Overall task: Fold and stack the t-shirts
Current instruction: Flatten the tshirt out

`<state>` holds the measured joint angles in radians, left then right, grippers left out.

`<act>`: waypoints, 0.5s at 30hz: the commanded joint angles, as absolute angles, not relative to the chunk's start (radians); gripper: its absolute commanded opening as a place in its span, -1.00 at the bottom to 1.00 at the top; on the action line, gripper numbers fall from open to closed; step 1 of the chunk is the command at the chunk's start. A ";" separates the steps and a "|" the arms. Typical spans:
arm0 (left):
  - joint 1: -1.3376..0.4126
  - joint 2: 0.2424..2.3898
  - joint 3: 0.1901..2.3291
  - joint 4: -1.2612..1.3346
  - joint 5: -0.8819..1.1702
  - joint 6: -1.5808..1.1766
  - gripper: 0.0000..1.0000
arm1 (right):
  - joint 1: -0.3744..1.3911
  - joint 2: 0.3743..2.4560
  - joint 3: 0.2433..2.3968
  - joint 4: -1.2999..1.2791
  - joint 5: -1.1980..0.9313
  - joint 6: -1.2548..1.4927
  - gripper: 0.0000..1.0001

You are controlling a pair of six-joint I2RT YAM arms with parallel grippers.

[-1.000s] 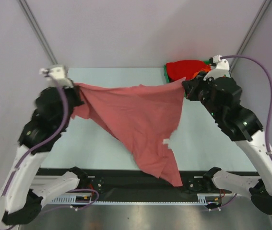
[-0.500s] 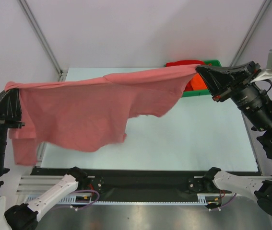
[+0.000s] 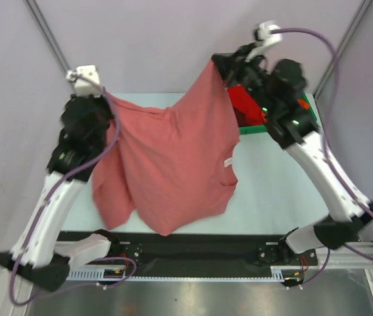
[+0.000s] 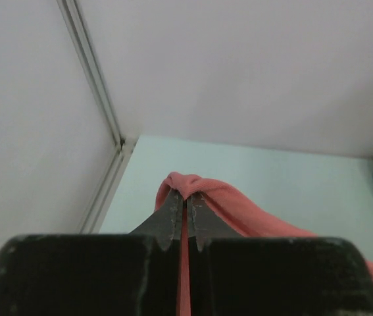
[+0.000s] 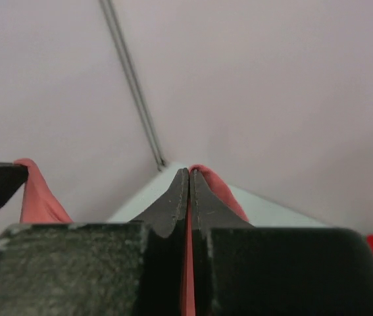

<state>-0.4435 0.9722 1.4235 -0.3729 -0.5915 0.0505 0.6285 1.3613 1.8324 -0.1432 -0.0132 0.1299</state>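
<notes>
Each pinched tight on a bunch of the salmon t-shirt (image 3: 173, 158), the left hand (image 4: 186, 195) and right hand (image 5: 188, 172) hold it hanging above the table (image 3: 278, 191): the spreading step, I judge, with laying it flat on the table next.

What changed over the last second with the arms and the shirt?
The left gripper and right gripper swung wide apart, stretching the salmon t-shirt taut, then came back in. It now hangs slack, with the right-held corner raised higher. Both stayed shut on it. Red t-shirt and green tray unmoved.
</notes>
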 commanded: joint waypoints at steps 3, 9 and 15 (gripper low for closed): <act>-0.298 1.132 1.445 -0.298 -0.586 -0.061 -0.99 | 0.568 1.515 1.827 0.049 -0.069 0.101 -1.00; -0.298 1.065 1.586 -0.349 -0.522 -0.022 -0.99 | 0.606 1.430 1.882 -0.038 0.047 0.002 -1.00; -0.298 0.829 1.580 -0.348 -0.411 -0.003 -0.99 | 0.695 1.200 1.832 -0.090 0.104 -0.048 -1.00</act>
<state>-0.3016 0.9810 1.5421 -0.4076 -0.4835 -0.0086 0.6586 1.3743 1.7947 -0.1543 0.0486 -0.0002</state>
